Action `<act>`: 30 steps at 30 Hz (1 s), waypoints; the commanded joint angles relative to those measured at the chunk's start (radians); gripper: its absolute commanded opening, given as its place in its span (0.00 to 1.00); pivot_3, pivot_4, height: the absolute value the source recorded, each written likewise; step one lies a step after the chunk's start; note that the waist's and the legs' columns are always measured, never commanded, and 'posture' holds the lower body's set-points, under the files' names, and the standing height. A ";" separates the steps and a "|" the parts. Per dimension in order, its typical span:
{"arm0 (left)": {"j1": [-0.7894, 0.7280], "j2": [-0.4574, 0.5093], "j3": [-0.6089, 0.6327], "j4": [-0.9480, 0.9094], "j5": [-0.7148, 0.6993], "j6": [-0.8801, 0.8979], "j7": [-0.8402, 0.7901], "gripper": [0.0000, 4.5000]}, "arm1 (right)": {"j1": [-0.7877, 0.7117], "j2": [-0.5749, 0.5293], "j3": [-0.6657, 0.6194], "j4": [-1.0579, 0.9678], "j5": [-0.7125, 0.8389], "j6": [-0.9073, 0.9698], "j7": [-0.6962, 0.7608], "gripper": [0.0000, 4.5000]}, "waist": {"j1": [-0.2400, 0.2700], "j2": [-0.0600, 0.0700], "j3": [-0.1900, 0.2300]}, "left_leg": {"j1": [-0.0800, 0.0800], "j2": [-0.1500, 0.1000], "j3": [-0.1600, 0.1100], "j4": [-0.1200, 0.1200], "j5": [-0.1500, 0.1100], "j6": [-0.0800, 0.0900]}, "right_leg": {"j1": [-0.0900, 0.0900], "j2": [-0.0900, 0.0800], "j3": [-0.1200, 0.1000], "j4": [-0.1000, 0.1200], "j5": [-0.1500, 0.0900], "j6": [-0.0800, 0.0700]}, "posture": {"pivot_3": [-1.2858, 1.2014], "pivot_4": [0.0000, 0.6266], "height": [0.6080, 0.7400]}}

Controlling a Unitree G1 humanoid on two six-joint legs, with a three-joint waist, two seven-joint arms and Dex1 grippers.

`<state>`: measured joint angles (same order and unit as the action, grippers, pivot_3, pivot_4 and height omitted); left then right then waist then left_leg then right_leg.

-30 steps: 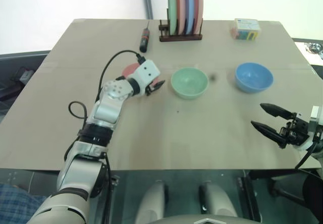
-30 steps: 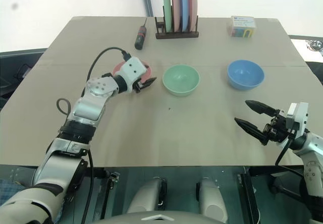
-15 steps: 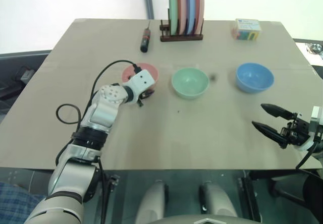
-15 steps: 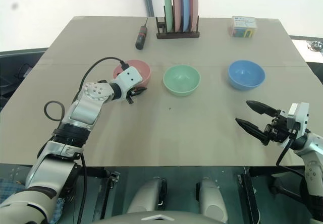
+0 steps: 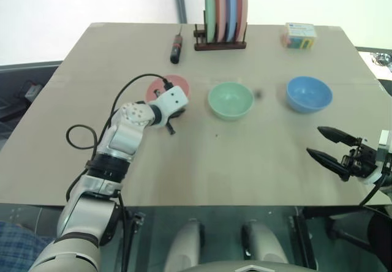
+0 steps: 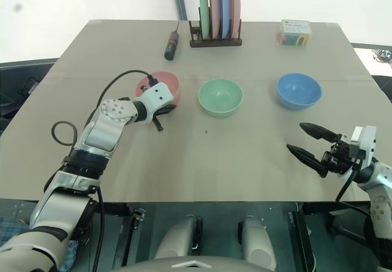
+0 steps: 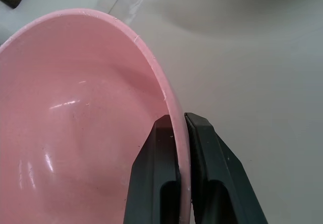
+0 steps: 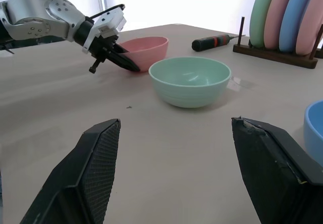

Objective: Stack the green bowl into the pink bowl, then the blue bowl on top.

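The left end effector (image 7: 180, 133) pinches the pink bowl's (image 5: 160, 87) rim left of the worktop's (image 5: 202, 162) middle, likely to reposition it. The right end effector (image 5: 326, 145) hangs open by the right edge, empty.

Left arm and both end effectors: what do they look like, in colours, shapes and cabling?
The left arm is silver-grey with round jointed segments and a white boxy wrist block; a black cable loops along it. The left end effector has two slim black fingers. The right end effector has black, textured, tapered fingers on a white wrist.
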<state>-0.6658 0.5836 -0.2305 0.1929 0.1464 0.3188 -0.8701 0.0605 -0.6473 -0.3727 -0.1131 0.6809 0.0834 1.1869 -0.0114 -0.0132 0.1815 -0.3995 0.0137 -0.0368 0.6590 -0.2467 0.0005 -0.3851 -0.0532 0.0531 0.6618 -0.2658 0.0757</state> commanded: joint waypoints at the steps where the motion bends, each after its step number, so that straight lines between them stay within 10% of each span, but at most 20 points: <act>1: 0.025 0.012 -0.026 -0.186 -0.071 -0.190 -0.103 0.00 | 0.008 -0.015 -0.031 -0.028 0.010 -0.016 0.010 0.82 | 0.000 0.000 0.000 | 0.000 0.000 0.000 0.000 0.000 0.000 | 0.000 0.000 0.000 0.000 0.000 0.000 | 0.52 0.24 1.00; 20: 0.115 0.113 -0.157 -0.419 -0.216 -0.320 -0.456 0.00 | 0.018 -0.016 -0.029 -0.056 0.001 -0.008 -0.020 0.82 | -0.002 0.001 0.000 | 0.001 0.001 0.002 0.002 0.000 0.000 | 0.001 0.001 0.002 0.000 0.000 0.000 | 0.52 0.24 1.00; 30: 0.100 0.071 -0.138 -0.372 -0.242 -0.316 -0.446 0.91 | 0.026 -0.013 -0.024 -0.078 0.004 -0.002 -0.040 0.82 | -0.002 0.001 0.000 | 0.001 0.001 0.002 0.002 0.000 0.000 | 0.001 0.001 0.002 0.001 0.000 0.000 | 0.52 0.24 1.00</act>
<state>-0.5551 0.6585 -0.4004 -0.1720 -0.0539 0.0048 -1.3137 0.0838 -0.6484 -0.3726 -0.1558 0.6747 0.0838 1.1488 -0.0135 -0.0126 0.1812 -0.3983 0.0146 -0.0352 0.6613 -0.2467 0.0007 -0.3843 -0.0522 0.0548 0.6625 -0.2659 0.0756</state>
